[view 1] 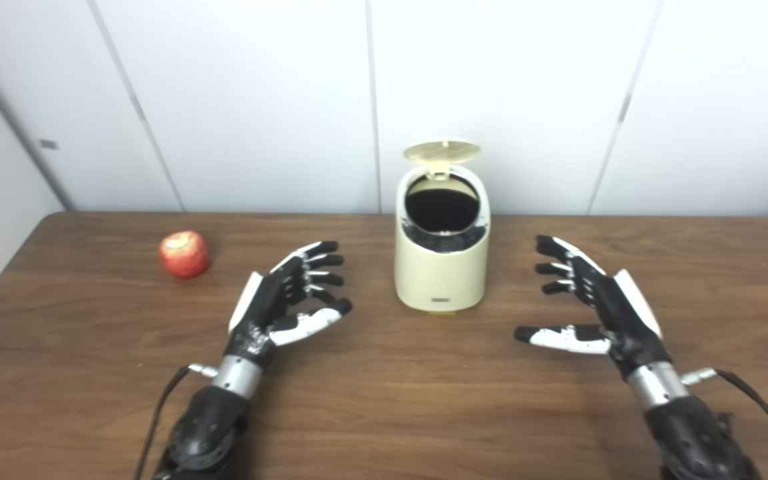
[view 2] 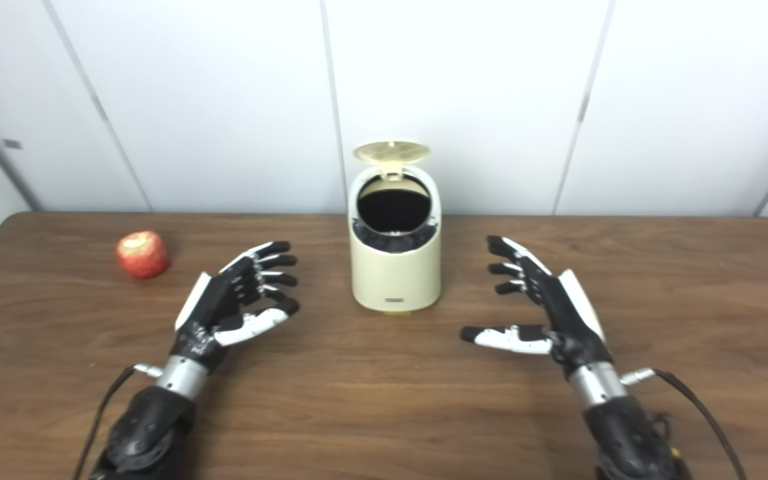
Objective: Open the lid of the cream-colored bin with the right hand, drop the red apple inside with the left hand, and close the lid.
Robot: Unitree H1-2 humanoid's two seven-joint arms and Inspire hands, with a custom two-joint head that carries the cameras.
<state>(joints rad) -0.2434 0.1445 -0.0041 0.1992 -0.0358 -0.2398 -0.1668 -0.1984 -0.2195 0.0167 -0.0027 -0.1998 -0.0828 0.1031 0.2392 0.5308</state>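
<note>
Worktop: a dark brown wood-grain surface is seen, bounded at the back by white wall panels.
Left hand: it is held low over the worktop with the palm turned inward; the fingers are spread apart and nothing is gripped. A thin black cable is seen at its wrist.
Right hand: it is held low over the worktop with the palm turned inward, facing the left hand; the fingers are spread, the thumb is stretched toward the left hand, and nothing is gripped. A cable is seen at this wrist too.
Cream-colored bin: it is placed upright on the worktop, between the two hands and a little beyond their fingertips, about as near the left hand's fingertips as the right's. It is touched by neither hand.
Lid: it is raised at the back of the bin, tilted up on its hinge, so that the dark round opening is exposed toward the hands.
Red apple: it is set on the worktop to the outer side of the left hand and slightly beyond its fingertips, well apart from the bin and not touched. A pale patch is seen on its top.
</note>
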